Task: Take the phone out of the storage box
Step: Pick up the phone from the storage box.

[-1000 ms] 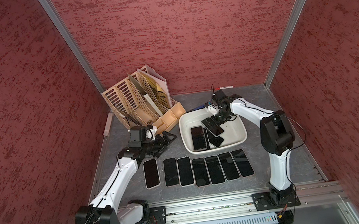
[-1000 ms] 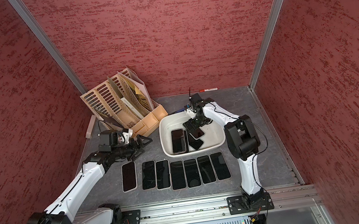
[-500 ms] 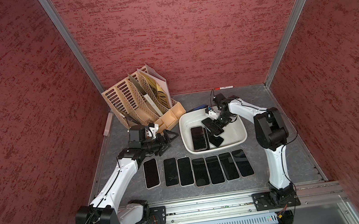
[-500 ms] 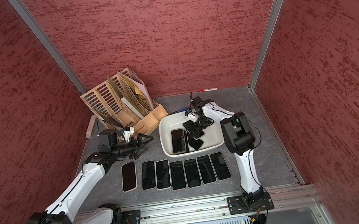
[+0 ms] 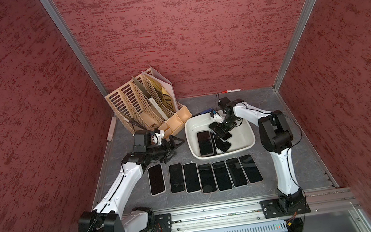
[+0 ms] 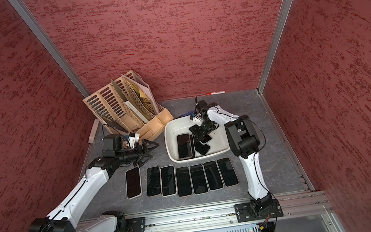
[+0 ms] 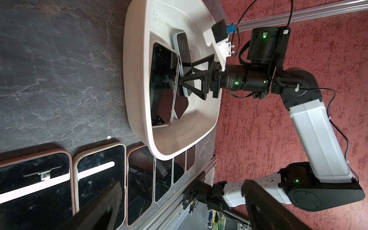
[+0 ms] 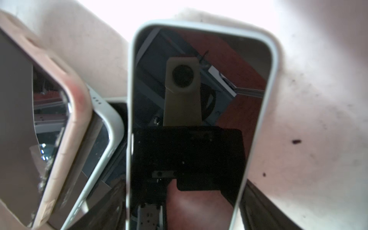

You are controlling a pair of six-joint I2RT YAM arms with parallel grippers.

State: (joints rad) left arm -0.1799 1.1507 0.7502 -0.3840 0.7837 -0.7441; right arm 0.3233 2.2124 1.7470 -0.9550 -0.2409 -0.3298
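Observation:
The off-white storage box [image 5: 240, 138] [image 6: 219, 142] [image 7: 135, 79] sits right of the table's centre with four phones in it. My right gripper [image 5: 221, 130] [image 6: 200, 133] [image 7: 181, 73] [image 8: 185, 199] reaches down into it. Its fingers are closing on both long edges of a phone [image 8: 199, 89] [image 7: 184, 49] in a pale blue-grey case. That phone lies slanted over another pale-cased phone [image 5: 224, 146]. A pink-cased phone [image 5: 205, 143] [image 8: 59, 111] lies beside them. My left gripper [image 5: 177, 148] [image 6: 151, 153] [image 7: 179, 215] is open and empty above the table, left of the box.
Several phones [image 5: 205, 176] lie in a row on the table in front of the box. A beige slotted file organizer [image 5: 144, 107] stands at the back left, close behind my left gripper. A red marker [image 5: 231, 90] lies by the back wall. The arms' rail [image 5: 217, 212] runs along the front.
The right gripper's jaws have just begun to close from wide open onto the pale-cased phone in the box, and its elbow has shifted slightly left. The left arm has barely moved.

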